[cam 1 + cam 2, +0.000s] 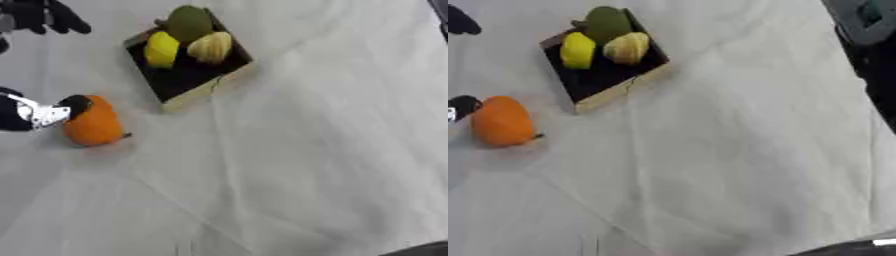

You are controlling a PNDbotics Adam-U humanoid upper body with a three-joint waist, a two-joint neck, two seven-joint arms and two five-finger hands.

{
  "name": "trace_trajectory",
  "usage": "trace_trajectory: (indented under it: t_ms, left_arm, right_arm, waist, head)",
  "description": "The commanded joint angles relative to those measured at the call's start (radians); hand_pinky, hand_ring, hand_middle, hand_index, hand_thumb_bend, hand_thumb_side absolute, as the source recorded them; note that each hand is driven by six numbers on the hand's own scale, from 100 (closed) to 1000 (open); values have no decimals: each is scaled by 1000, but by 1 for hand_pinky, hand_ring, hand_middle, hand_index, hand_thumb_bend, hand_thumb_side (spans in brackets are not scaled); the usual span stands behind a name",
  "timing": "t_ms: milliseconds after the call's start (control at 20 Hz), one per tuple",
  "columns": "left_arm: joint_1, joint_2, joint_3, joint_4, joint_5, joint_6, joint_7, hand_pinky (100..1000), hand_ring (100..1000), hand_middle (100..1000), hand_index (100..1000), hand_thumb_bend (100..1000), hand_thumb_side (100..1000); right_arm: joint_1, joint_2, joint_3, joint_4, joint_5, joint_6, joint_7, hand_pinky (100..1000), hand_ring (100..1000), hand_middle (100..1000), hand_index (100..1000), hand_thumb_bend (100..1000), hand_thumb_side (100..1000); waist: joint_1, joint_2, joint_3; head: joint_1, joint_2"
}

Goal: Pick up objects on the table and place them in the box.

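Cloth, pale and creased, covers the table (306, 150) across the whole view. Near its far left part sits a small square box (206, 87) with a dark inside and light wooden walls, turned at an angle. Three things lie packed in its far corner: a green fruit (190, 22) at the back, a yellow fruit (161, 49) to its left, and a paler, ribbed yellow one (210, 47) to its right, all touching one another. The near part of the box floor is bare.

An orange fruit (94, 124) lies on the cloth to the near left of the box, apart from it. The left robot hand (52, 112) comes in from the left edge and holds a black fingertip above the fruit's upper left side, not touching it; its fingers are spread, not curled round the fruit.

Black fingers of the same left hand (44, 17) show at the upper left corner, hanging relaxed and holding nothing, well apart from the box.
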Motion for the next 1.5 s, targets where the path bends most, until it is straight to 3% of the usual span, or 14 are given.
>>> trace_trajectory:
  t_ms: [50, 300, 450, 900, 1200, 1500]
  left_arm:
    - [-4, 38, 8, -14, -4, 0, -32, 804, 827, 807, 865, 545, 369]
    - [-9, 34, -6, 1, -32, 5, -115, 819, 840, 810, 861, 615, 376]
    - [-23, 22, -24, 44, -64, 3, -145, 825, 844, 813, 860, 612, 384]
    - [-84, -60, -76, 237, -143, -58, -130, 825, 846, 820, 864, 587, 365]
    - [-124, -120, -94, 364, -182, -85, -139, 828, 851, 826, 862, 588, 281]
    - [-146, -151, -105, 451, -215, -117, -182, 834, 857, 827, 860, 627, 318]
  right_arm:
    - [-16, -36, -17, -13, -5, 2, -4, 892, 895, 801, 873, 100, 346]
    - [-15, -35, -16, -12, -7, 2, -3, 892, 895, 801, 873, 100, 349]
    - [-15, -34, -15, -11, -8, 2, -3, 892, 895, 801, 873, 100, 350]
    - [-11, -32, -17, -11, -12, 3, -4, 892, 895, 801, 873, 100, 351]
    - [-11, -30, -17, -13, -15, 3, -4, 892, 896, 801, 872, 100, 351]
    - [-10, -28, -20, -15, -19, 5, -8, 892, 896, 801, 873, 100, 351]
  waist:
    - [1, -26, -2]
    - [1, -24, -4]
    - [1, -23, -6]
    - [-1, -20, -12]
    - [-3, -16, -15]
    - [-3, -14, -17]
  head:
    - [0, 1]
    - [5, 3]
    - [7, 4]
    - [14, 8]
    - [19, 11]
    - [23, 11]
